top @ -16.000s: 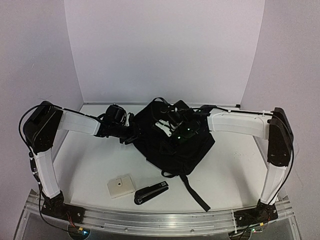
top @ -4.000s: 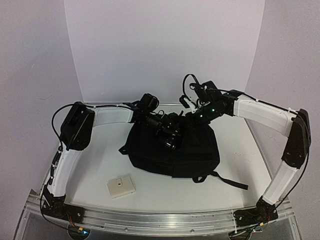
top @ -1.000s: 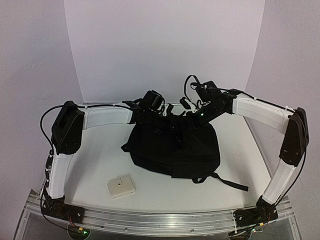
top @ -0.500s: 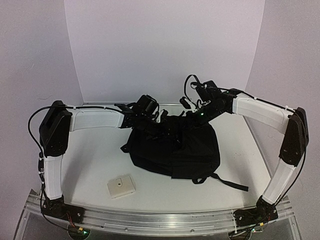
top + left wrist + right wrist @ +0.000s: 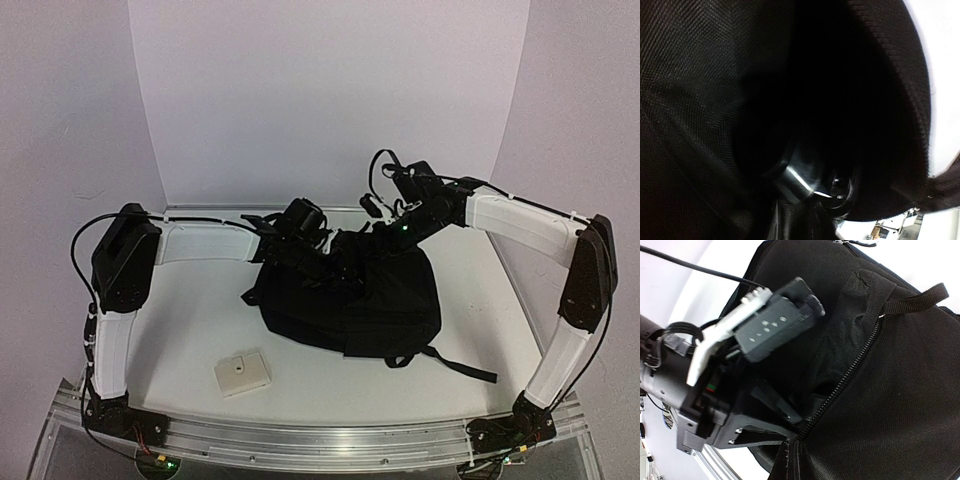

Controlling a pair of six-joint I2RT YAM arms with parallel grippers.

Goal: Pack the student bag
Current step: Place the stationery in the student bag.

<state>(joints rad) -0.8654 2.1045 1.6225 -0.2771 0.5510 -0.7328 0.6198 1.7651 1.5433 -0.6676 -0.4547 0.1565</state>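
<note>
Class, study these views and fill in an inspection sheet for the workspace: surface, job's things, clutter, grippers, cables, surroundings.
Surface: white table, bag resting on it.
Job's things: student bag at centre, main zip open, strap trailing toward the right arm's base.
Clutter: small beige box near the front edge, apart from the bag.
Grippers: left gripper reaches into the bag's opening, jaws hidden; right gripper shut on the opening's edge.
Cables: black cable leading to the left wrist.
Surroundings: plain white walls; metal rail in front.
</note>
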